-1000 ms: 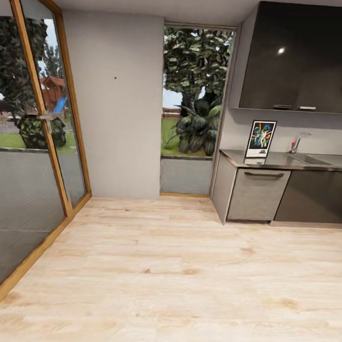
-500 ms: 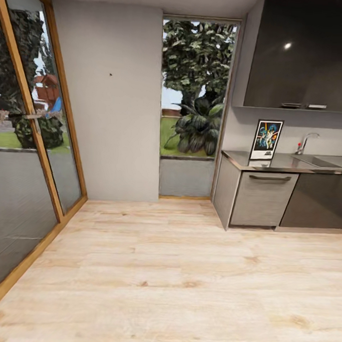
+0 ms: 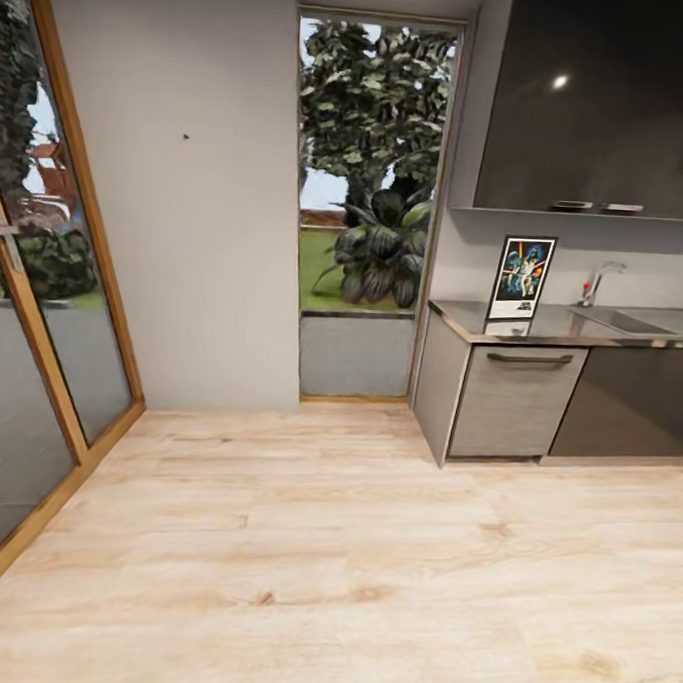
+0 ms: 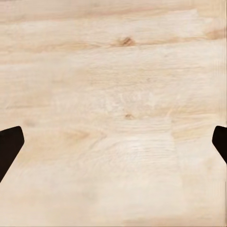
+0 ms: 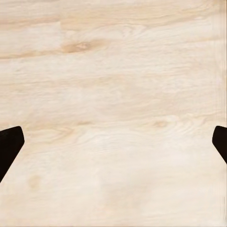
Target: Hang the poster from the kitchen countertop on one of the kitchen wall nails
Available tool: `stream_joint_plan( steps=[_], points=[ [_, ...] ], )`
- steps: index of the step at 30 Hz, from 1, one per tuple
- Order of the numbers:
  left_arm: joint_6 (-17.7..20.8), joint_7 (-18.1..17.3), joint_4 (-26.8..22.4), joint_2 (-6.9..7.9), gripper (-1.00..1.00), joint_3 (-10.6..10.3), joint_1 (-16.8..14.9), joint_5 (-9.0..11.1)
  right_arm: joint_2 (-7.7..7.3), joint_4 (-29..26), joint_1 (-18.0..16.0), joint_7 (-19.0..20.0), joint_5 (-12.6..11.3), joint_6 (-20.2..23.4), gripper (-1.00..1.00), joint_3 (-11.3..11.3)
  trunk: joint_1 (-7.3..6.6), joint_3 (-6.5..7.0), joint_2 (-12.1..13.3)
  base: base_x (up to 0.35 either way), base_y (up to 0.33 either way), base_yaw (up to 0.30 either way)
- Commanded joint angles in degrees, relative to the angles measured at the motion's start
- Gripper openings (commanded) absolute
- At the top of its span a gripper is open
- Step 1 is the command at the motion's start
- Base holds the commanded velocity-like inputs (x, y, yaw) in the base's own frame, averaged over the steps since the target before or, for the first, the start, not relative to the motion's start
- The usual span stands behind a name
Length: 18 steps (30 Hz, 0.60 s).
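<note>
The poster [image 3: 522,278] stands upright on the kitchen countertop [image 3: 463,318], leaning against the wall at the counter's left end, across the room at the right. A wall nail [image 3: 186,136] is a dark speck on the pale grey wall at the left. In the left wrist view my left gripper [image 4: 113,142] hangs open over bare wooden floor, its dark fingertips [image 4: 9,144] wide apart. My right gripper [image 5: 113,142] is likewise open over the floor, with nothing between its fingertips [image 5: 9,144].
A steel sink [image 3: 633,321] and chrome tap [image 3: 597,280] sit right of the poster, under dark wall cabinets [image 3: 594,104]. A tall window [image 3: 368,183] separates counter and nail wall. Glass doors in wooden frames [image 3: 43,296] line the left. Light wooden floor [image 3: 350,562] lies between.
The whole view has shifted: the camera has moved forward and turned slightly, so the wall, window and counter look closer and the nail sits further left. Nothing in the room has moved.
</note>
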Motion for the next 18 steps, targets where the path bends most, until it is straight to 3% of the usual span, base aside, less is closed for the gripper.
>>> stream_joint_plan(
  steps=[1,18],
  points=[
    [-0.1,0.0,-0.1,0.0,1.0,0.0,0.0,0.0,0.01,0.1,0.0,0.0,0.0,-0.2,1.0,0.0,0.04,-0.05,0.0,0.334,-0.087,-0.28],
    [0.0,0.0,-0.1,0.0,1.0,0.1,0.0,0.0,0.01,0.1,0.0,0.0,0.1,-0.2,1.0,0.0,0.04,-0.05,0.0,0.322,-0.128,-0.297]
  ],
)
